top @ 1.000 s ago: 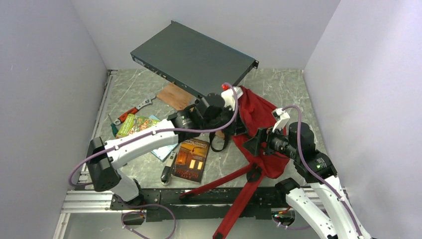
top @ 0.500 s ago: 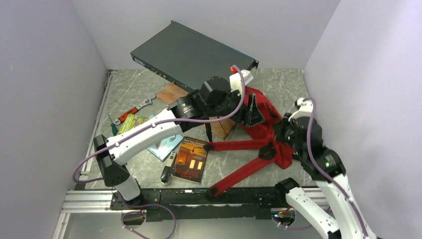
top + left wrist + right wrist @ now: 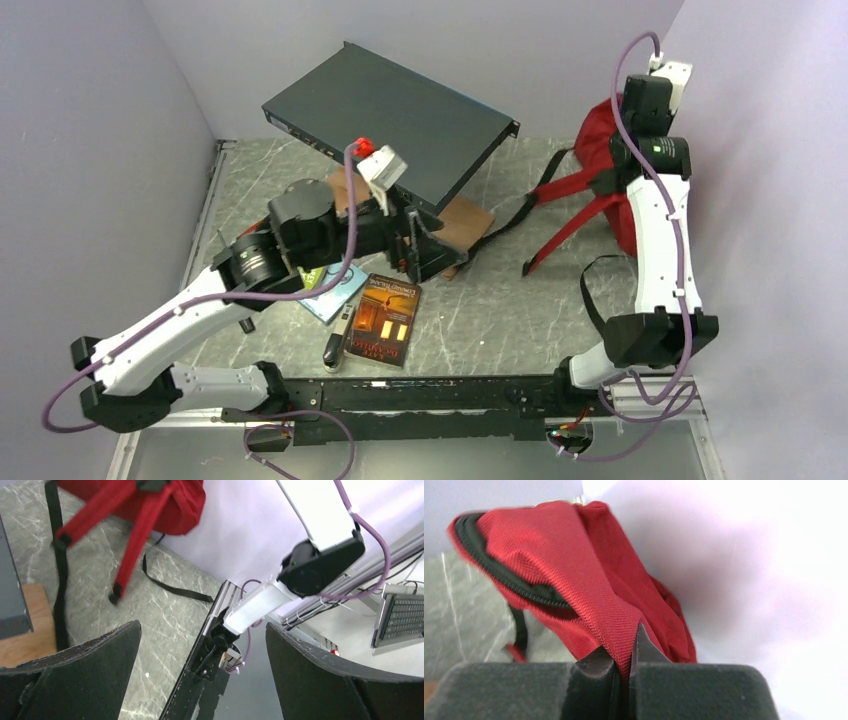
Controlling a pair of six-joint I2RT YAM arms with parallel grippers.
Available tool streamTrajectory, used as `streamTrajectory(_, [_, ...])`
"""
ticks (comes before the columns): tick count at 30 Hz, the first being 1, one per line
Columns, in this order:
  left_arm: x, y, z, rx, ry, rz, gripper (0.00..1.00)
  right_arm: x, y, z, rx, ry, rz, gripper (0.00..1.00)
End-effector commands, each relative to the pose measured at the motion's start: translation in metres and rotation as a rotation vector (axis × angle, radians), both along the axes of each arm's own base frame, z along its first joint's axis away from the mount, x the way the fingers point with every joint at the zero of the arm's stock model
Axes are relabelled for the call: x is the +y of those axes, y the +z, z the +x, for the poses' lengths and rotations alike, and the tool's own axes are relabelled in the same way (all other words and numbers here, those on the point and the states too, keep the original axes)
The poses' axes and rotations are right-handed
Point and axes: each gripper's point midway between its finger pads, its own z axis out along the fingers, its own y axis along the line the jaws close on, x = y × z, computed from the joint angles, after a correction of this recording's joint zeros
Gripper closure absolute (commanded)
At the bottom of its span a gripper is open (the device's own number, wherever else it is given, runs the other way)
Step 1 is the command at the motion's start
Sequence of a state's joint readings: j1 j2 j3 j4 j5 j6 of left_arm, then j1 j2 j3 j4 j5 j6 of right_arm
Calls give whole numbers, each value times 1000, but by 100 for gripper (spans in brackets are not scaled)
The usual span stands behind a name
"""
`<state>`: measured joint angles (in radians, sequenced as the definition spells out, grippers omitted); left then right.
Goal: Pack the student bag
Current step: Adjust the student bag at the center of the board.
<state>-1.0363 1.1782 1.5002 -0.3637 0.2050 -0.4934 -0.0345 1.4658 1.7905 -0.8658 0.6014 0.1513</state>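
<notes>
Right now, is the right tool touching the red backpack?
Touching. The right wrist view shows the right tool shut on a fold of the red backpack, with the fabric pinched tight.

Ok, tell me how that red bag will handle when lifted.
Probably floppy: the student bag sags from a pinch of cloth in the right gripper's fingers. Its straps trail loose and may snag. Likely light: one fold holds it.

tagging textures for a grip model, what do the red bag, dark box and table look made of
student bag: woven red fabric, matte; the weave's diagonal ribs show in the right wrist view.
dark box: likely painted sheet metal, matte dark grey, flat with crisp edges.
table: grey with pale veins, stone or a printed laminate; cannot tell which.
</notes>
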Motion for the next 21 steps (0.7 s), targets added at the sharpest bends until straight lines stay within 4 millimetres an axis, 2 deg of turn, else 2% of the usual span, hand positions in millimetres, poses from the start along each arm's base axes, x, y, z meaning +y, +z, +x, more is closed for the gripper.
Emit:
streamTrajectory(1, [14, -11, -11, -22, -17, -6, 0, -17, 124, 13, -267, 52, -281, 100])
streamTrajectory(3, [22, -18, -14, -19, -10, -2, 0, -18, 142, 14, -302, 80, -374, 100])
streamTrajectory(5, [29, -24, -17, -16, -4, -2, 0, -2, 130, 27, -318, 213, -430, 100])
streamTrajectory(6, [30, -27, -18, -17, -3, -1, 0, 14, 115, 36, -309, 310, -442, 100])
streamTrajectory(7, [32, -30, -19, -17, -3, 0, 0, 35, 97, 41, -277, 401, -453, 100])
streamTrajectory(9, [34, -34, -20, -13, 0, 2, 0, 74, 46, 43, -209, 495, -496, 100])
streamTrajectory(10, [35, -39, -20, -5, 2, 8, 0, 88, 18, 41, -177, 522, -529, 100])
streamTrajectory(11, [36, -41, -21, 0, 2, 8, 0, 100, -19, 38, -107, 548, -536, 100])
streamTrajectory(12, [36, -44, -22, 7, -1, 6, 0, 106, -62, 30, -16, 545, -509, 100])
streamTrajectory(16, [34, -58, -28, 54, -29, 8, 0, 103, -166, -12, 209, 395, -237, 100])
streamTrajectory(19, [30, -70, -29, 88, -41, 14, 0, 114, -204, -42, 275, 400, -79, 100])
streamTrajectory(21, [27, -76, -27, 102, -38, 18, 0, 131, -212, -55, 275, 477, 12, 99])
